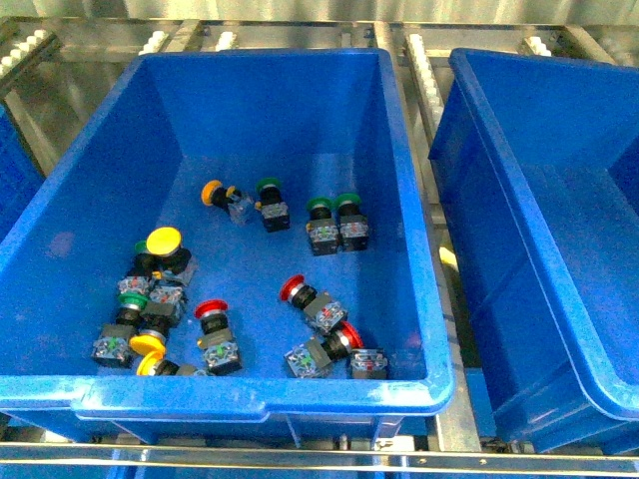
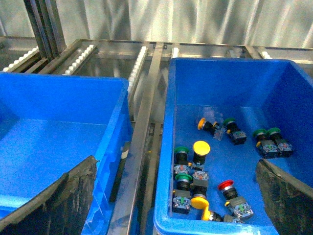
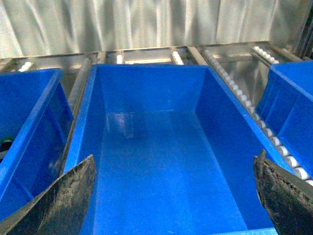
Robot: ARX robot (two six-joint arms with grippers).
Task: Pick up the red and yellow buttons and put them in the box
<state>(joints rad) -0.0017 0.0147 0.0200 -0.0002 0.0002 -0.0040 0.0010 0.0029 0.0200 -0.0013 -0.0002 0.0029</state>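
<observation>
**Source bin** [image 1: 417, 239]: large, deep, blue, at the centre of the front view. All the switches lie on its floor, mostly towards the near wall.

**Red buttons**, three:
- Middle red button [image 1: 294, 289]: on its side, long axis diagonal, cap towards the far left and contact block towards the near right.
- Left red button [image 1: 211, 309]: long axis runs near to far, cap on the far end.
- Corner red button [image 1: 349, 334]: on its side, cap pointing right, touching a neighbouring block.

**Yellow buttons**, four:
- Large yellow button [image 1: 164, 241]: cap tilted upward, by the left cluster.
- Far yellow button [image 1: 212, 192]: on its side, cap pointing left.
- Two more low in the near-left corner, partly hidden.

**Green buttons** [image 1: 319, 207]: mixed among the others. Not wanted.

**Box** [image 1: 559, 230]: twin bin just right of the source bin, nothing in it.

**Left gripper** [image 2: 175, 159]: jaws wide apart, holding nothing. The buttons lie ahead of it and below, framed between its fingers, so this is probably the nearer arm for the pick.

**Right gripper** [image 3: 174, 156]: jaws wide apart, holding nothing, facing into the box. No button is within its reach.

**Status**: no button has been placed yet.
</observation>
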